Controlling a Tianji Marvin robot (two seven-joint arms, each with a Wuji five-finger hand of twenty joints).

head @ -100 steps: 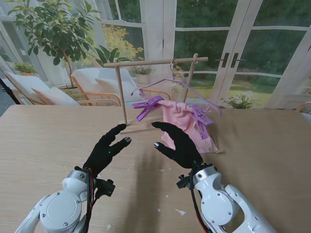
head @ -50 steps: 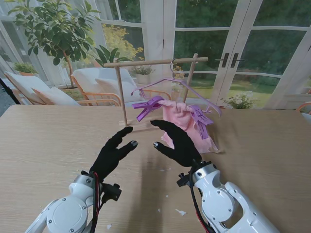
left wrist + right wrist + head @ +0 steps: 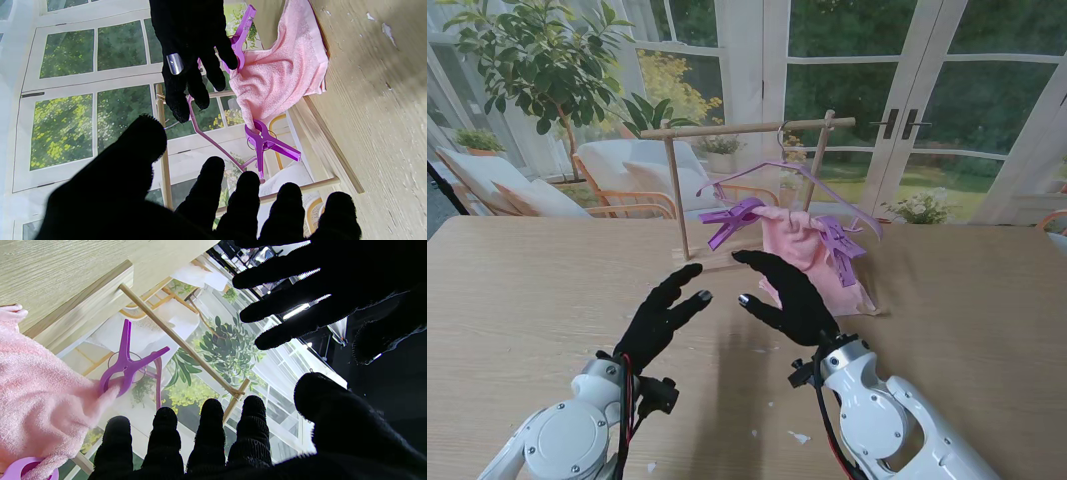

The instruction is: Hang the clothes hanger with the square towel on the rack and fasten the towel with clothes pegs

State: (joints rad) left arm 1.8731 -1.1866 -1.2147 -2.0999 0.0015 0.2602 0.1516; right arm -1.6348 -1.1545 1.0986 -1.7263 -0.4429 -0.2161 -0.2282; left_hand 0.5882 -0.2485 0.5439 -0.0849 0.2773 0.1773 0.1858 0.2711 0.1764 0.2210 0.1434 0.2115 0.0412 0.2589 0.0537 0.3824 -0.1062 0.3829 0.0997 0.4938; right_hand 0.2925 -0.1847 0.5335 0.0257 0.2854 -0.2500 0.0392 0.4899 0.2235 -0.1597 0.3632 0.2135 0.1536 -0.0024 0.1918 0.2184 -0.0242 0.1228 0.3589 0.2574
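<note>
Hanger [image 3: 827, 190]: purple, hooked on the rack's [image 3: 747, 128] top bar near its right post, hanging tilted, its right end lower.
Towel [image 3: 812, 255]: pink, draped on the hanger; its lower edge seems to rest on the table [image 3: 527, 290].
Pegs: left peg [image 3: 732, 220] bites the towel's left corner; right peg [image 3: 839, 245] sits on the towel's right side.
Left hand [image 3: 659, 315]: empty, fingers spread, hovering above the table, nearer to me than the rack.
Right hand [image 3: 789, 295]: empty, fingers spread, just in front of the towel; touching or not, I cannot tell.
Stage: hanging and pegging look done.
Risk, snag: the right hand's fingers are so near the cloth that a careless pull-back could drag it and slip a peg.
Risk, hook: a tug on the towel could swing the tilted hanger off the bar.
Risk, rack: it looks light; a knock from either hand could tip it.
</note>
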